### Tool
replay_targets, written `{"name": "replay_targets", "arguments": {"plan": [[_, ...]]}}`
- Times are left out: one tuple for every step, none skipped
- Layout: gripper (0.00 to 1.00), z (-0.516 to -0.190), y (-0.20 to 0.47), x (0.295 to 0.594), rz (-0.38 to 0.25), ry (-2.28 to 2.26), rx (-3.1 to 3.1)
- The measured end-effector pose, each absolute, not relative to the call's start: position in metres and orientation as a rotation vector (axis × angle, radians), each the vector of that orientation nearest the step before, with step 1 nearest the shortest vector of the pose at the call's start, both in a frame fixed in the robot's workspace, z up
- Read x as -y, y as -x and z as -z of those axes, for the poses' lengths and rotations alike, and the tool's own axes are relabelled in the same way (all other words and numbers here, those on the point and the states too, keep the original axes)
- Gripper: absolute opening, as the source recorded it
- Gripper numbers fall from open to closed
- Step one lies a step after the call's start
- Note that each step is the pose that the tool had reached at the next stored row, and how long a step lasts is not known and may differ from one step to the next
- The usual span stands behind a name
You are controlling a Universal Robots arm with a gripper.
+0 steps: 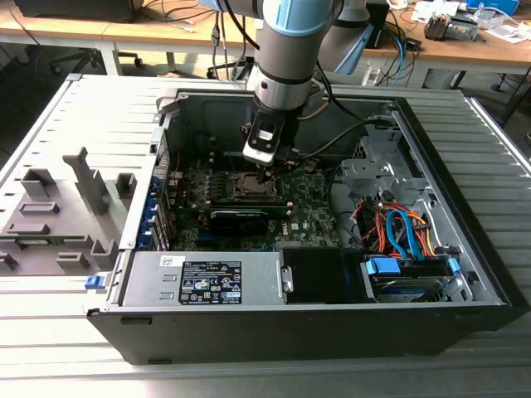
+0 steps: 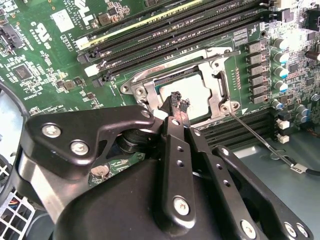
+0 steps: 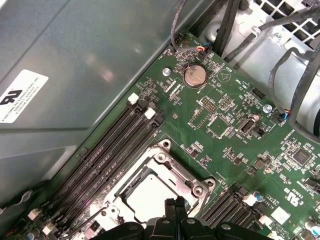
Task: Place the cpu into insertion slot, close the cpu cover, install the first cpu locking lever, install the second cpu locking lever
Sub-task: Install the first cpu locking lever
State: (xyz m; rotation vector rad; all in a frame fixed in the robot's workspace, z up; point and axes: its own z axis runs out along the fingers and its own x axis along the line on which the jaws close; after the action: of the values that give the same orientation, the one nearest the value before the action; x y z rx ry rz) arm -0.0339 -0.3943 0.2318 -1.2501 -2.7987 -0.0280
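Gripper [image 1: 267, 176] is down inside the open computer case [image 1: 290, 336], parked right over the socket on the green motherboard [image 2: 45, 55]. In both wrist views its two black fingers [image 2: 175, 150] are squeezed together, and I can't make out anything pinched between them. The tips sit right at the edge of the socket on the arm's side (touching or just above it, I honestly can't tell).

The cpu [image 2: 197, 92] is seated in the insertion slot [image 3: 134, 184] with its silvery top facing up. The cpu cover [image 2: 218, 86] lies flat around it, so the chip shows through the square window.

One locking lever [image 2: 255, 134], a thin metal rod, sticks out from a corner of the socket and slants across the black slots next to it. I can't see whether it's hooked down.

Long black memory slots [image 2: 165, 30] run along the far side of the socket, and a coin battery [image 3: 195, 76] sits further off on the board.

In the exterior view, a labelled power supply box [image 1: 207, 278] sits by the near wall of the case. A tangle of orange and blue cables [image 1: 398, 228] lies toward the exterior view's right. A grey plastic fixture [image 1: 58, 215] stands on the slatted table [image 1: 83, 356] at the exterior view's left.
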Motion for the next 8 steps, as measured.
{"name": "replay_targets", "arguments": {"plan": [[0.11, -0.2318, 0.0339, 0.3943, 0.028, 1.249, 2.799], [0.11, -0.2318, 0.0340, 0.3943, 0.028, 1.246, 2.800], [0.11, -0.2318, 0.0339, 0.3943, 0.028, 1.245, 2.801], [0.11, -0.2318, 0.0340, 0.3943, 0.028, 1.243, 2.802], [0.11, -0.2318, 0.0340, 0.3943, 0.028, 1.241, 2.802], [0.11, -0.2318, 0.0340, 0.3943, 0.028, 1.240, 2.803], [0.11, -0.2318, 0.0339, 0.3943, 0.028, 1.239, 2.804], [0.11, -0.2318, 0.0340, 0.3943, 0.027, 1.236, 2.805]]}}
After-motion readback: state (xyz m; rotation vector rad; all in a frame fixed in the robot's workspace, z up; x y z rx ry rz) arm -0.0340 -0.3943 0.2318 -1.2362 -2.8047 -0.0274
